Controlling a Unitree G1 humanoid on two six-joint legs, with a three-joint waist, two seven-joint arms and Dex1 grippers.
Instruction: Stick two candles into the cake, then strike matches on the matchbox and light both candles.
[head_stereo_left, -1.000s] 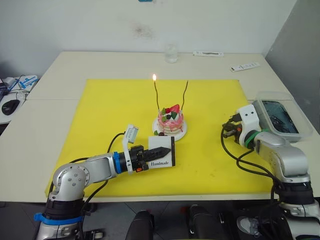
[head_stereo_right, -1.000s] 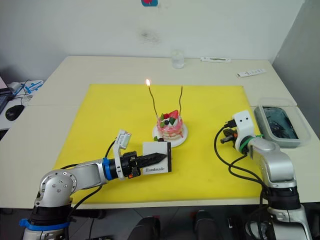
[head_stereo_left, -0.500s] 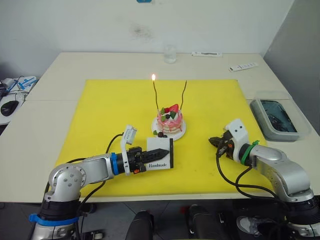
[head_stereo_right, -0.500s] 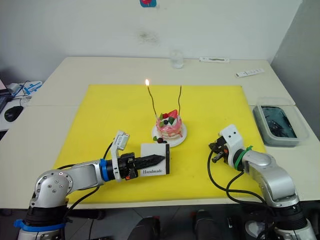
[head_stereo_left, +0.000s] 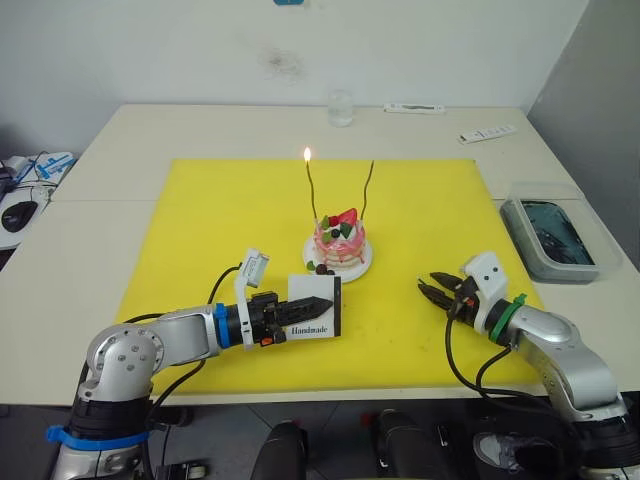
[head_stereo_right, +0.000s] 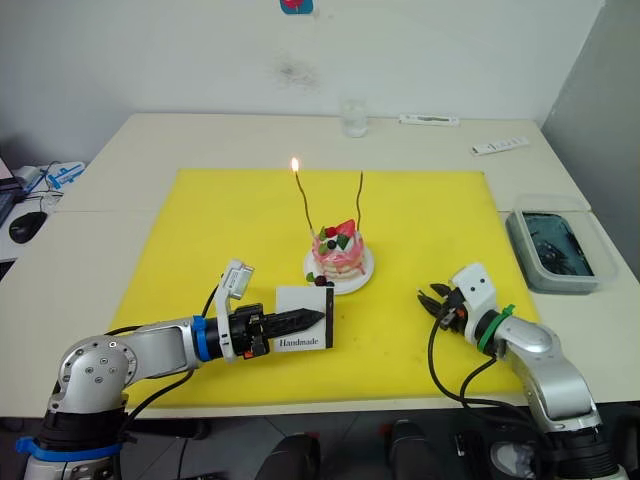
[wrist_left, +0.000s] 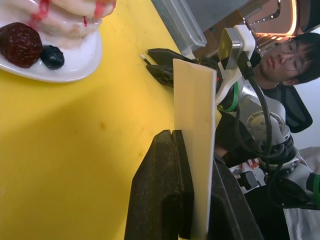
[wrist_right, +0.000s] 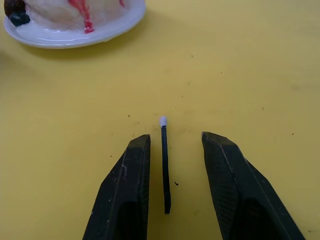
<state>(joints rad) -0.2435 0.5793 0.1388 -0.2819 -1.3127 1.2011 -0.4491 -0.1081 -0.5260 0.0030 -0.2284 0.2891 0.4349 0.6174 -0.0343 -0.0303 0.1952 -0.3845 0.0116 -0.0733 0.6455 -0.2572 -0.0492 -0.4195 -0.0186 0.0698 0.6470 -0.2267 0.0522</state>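
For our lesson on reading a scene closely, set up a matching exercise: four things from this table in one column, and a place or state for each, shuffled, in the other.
Things
1. matchbox
2. match
3. candle on the robot's left
4. candle on the robot's right

States
A. unlit, standing in the cake
B. burning at its tip
C. lying on the yellow mat between the open right pincer fingers
D. clamped in the left pincer

Pairs: 1-D, 2-C, 3-B, 4-A
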